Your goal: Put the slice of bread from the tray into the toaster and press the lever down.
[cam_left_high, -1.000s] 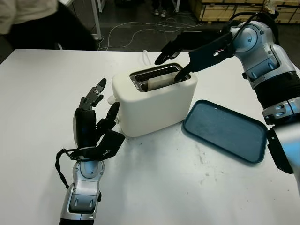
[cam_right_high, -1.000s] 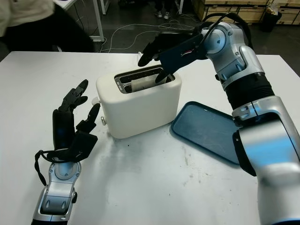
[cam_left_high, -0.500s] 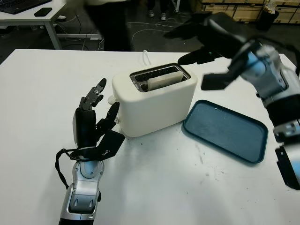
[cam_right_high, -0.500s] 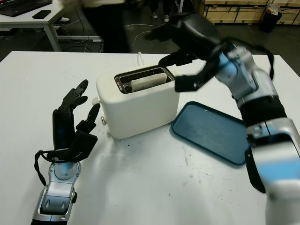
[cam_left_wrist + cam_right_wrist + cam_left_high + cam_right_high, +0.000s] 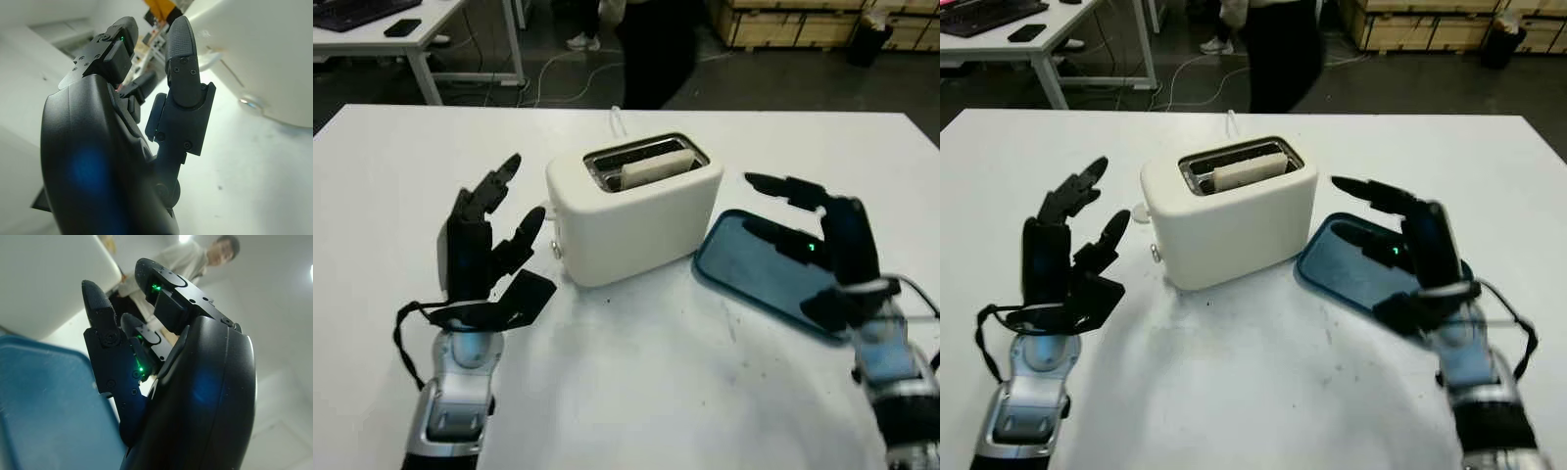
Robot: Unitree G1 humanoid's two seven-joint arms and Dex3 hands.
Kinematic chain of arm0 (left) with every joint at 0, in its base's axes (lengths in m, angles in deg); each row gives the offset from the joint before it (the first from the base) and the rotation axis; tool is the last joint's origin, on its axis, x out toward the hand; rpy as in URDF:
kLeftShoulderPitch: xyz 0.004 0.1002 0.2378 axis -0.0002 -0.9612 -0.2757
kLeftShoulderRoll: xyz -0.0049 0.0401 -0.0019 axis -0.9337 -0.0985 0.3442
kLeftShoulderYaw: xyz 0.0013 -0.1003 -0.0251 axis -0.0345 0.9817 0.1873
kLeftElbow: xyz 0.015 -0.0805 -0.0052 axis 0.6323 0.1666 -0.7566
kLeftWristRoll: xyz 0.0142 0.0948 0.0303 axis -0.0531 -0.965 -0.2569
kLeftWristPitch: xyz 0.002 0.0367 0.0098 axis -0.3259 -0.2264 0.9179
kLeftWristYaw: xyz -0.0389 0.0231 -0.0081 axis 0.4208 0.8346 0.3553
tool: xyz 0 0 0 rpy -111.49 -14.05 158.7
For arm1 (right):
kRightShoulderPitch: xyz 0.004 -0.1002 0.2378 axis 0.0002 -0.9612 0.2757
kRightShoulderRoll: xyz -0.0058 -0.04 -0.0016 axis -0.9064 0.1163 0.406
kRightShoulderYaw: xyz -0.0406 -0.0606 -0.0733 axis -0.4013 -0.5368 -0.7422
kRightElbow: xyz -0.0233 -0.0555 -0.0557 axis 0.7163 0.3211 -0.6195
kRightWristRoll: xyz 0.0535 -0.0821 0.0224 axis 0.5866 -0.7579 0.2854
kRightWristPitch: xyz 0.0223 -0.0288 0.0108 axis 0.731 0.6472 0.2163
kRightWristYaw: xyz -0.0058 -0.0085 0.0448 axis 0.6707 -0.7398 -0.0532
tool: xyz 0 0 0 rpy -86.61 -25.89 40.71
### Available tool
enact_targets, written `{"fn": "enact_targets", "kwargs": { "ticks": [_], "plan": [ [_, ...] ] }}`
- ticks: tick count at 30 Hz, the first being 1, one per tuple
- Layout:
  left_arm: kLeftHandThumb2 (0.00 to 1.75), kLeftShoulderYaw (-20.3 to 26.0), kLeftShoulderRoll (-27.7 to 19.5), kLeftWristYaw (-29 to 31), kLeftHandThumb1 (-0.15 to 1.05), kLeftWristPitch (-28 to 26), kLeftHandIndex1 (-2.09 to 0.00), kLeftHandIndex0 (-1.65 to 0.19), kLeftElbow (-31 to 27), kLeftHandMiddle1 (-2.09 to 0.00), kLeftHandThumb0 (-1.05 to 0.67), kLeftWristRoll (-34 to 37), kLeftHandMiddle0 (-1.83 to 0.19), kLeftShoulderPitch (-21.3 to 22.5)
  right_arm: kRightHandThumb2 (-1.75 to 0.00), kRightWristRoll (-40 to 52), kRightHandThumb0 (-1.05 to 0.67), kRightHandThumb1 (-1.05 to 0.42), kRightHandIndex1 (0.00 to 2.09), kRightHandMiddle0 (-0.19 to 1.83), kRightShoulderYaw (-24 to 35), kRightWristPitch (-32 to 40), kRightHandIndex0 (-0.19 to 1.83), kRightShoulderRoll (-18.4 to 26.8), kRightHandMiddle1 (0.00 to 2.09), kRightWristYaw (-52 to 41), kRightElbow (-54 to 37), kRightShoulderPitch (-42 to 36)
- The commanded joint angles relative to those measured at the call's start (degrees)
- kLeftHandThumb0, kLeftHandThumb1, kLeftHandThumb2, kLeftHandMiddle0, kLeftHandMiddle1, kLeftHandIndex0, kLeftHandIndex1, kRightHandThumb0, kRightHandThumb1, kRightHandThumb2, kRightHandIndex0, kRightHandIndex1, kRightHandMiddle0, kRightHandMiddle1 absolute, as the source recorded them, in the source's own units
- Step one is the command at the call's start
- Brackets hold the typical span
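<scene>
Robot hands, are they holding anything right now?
Nothing. The left hand is open beside the toaster; the right hand is open above the tray.

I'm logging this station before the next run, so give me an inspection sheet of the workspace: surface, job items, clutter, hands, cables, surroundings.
Surface: white table, a few dark specks near the middle.
Job's things: white toaster with the slice of bread standing in its slot; blue tray beside it holds nothing; lever position cannot be told.
Clutter: nothing seen.
Hands: left hand open, raised beside the toaster; right hand open, above the tray.
Cables: white cord behind the toaster; cables on the floor.
Surroundings: a person standing behind the table; another table; wooden crates.
</scene>
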Motion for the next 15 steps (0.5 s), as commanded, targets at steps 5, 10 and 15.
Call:
{"fn": "enact_targets", "kwargs": {
  "ticks": [5, 10, 15],
  "plan": [
    [0.04, 3.98, -8.13, 0.09, 0.83, 8.80, -0.15, -0.75, 1.53, -0.98, -0.26, -1.07, -0.45, 3.41, 0.00, 1.10, -0.28, -0.79, 0.08, 0.88, 2.15, 4.71, 0.96, -2.87, 0.01, -0.47, -2.68, -1.97],
    [0.01, 6.14, -15.83, 3.16, 0.71, 14.19, -0.23, -0.90, 4.06, -0.89, -0.02, -1.56, -0.65, 5.47, 0.00, 1.06, -0.28, -0.80, 0.06, 0.89, 2.58, 6.17, 0.97, -3.97, 0.01, -1.02, -3.51, -1.94],
    [0.01, 7.87, -23.20, 7.04, 0.60, 19.77, -0.25, -1.04, 6.53, -0.79, 0.01, -1.57, -0.87, 6.67, 0.00, 1.07, -0.30, -0.80, 0.05, 0.90, 2.72, 5.47, 0.98, -4.49, 0.01, -1.26, -2.91, -1.58]
  ]
}}
